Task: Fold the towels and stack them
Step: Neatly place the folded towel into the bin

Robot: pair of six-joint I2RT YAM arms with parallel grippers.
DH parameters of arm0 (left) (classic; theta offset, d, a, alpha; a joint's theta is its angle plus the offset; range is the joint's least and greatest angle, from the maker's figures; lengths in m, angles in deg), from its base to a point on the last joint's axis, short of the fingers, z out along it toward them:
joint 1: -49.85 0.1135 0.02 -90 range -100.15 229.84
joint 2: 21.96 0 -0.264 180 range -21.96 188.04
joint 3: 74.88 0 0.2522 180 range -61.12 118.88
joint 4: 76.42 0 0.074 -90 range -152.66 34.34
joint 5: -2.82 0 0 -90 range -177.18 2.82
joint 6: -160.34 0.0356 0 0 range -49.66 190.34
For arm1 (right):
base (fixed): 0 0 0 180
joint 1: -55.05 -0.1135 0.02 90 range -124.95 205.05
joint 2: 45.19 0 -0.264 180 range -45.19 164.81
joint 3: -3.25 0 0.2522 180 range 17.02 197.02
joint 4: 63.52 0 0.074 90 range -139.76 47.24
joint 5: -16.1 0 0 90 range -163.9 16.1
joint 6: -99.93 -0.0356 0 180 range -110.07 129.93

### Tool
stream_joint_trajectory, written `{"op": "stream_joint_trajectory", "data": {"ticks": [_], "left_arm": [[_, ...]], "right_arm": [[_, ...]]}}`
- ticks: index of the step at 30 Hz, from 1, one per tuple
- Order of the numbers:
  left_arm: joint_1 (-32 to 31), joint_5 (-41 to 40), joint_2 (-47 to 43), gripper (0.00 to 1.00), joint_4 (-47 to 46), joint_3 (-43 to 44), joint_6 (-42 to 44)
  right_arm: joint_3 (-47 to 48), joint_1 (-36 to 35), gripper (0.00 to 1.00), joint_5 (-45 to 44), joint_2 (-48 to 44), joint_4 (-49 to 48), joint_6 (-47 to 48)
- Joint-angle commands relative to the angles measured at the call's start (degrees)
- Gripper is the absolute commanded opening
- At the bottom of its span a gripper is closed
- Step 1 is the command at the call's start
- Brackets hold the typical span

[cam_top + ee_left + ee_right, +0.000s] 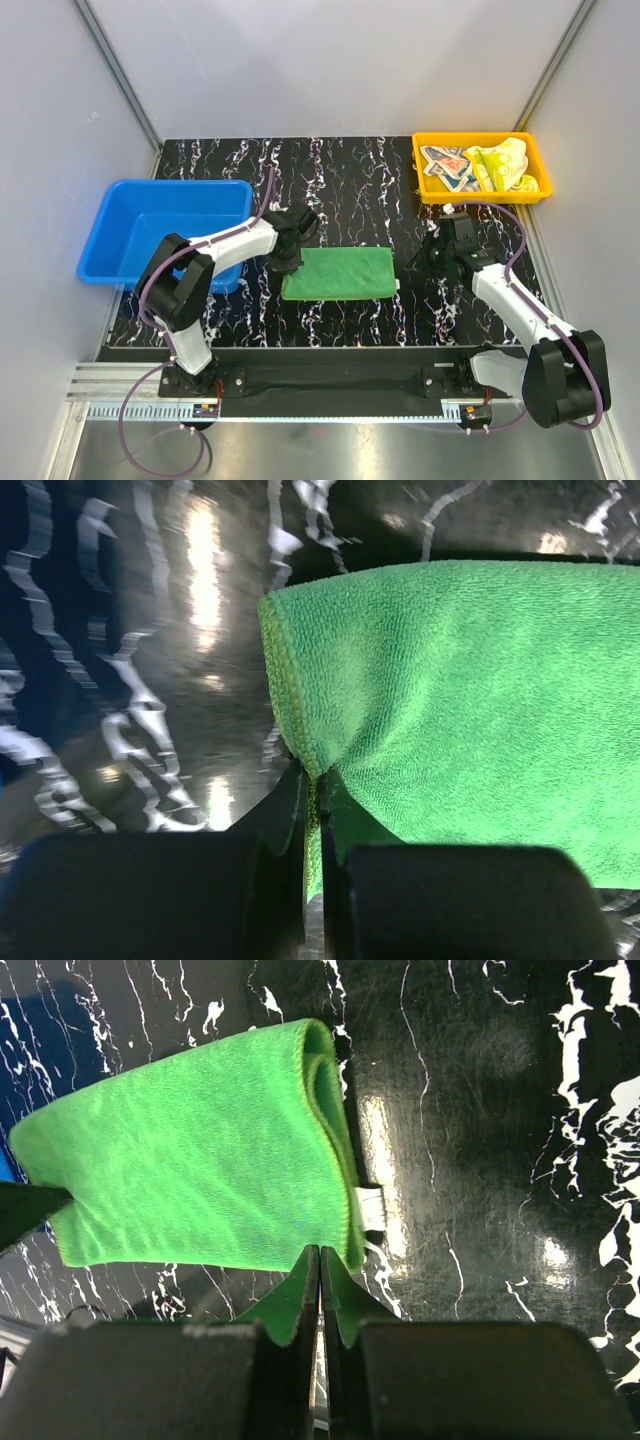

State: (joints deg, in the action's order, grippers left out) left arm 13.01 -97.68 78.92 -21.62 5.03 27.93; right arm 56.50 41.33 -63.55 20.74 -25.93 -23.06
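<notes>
A plain green towel point(340, 273) lies in the middle of a black marbled bench point(350, 190), already doubled over, with a folded loop showing at its right end. The left tool point(285, 265) is clenched on the hem at the towel's left end. The right tool point(412, 262) is closed too and hovers just past the towel's right end, with no cloth between its tips.

Two more towels, a pale yellow crocodile towel point(505, 165) and a printed cream towel point(447, 162), sit crumpled in a yellow bin point(470, 197) at the far right. A blue bin point(150, 215) stands at the left.

I'd say the risk is in the grip. The left tool's hold is thin, right at the hem, so the soft cloth could slip free when lifted. If the left arm pulls unevenly, the layers may slide apart and skew the fold.
</notes>
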Motion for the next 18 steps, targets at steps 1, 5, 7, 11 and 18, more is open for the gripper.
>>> {"op": "stream_joint_trajectory", "data": {"ticks": [1,5,7,11,18], "left_arm": [[-0.3,-7.7,-0.1,0.0,6.4,3.7,3.5],[-1.0,-10.9,-0.5,0.0,10.2,6.4,5.1],[-1.4,-13.6,-0.6,0.0,12.2,8.5,5.8],[-1.5,-18.7,-1.2,0.0,17.7,12.2,7.6],[-0.9,-29.0,-3.6,0.0,27.1,18.8,11.4]], "right_arm": [[0.6,0.2,0.07,1.3,-1.2,-1.6,0.7],[0.7,0.2,0.07,1.4,-1.1,-1.9,0.7],[0.7,0.2,0.07,1.5,-0.9,-2.0,0.7],[1.0,0.2,0.07,1.3,-0.5,-1.9,1.1],[2.1,0.3,0.07,1.7,0.0,-2.0,1.0]]}}
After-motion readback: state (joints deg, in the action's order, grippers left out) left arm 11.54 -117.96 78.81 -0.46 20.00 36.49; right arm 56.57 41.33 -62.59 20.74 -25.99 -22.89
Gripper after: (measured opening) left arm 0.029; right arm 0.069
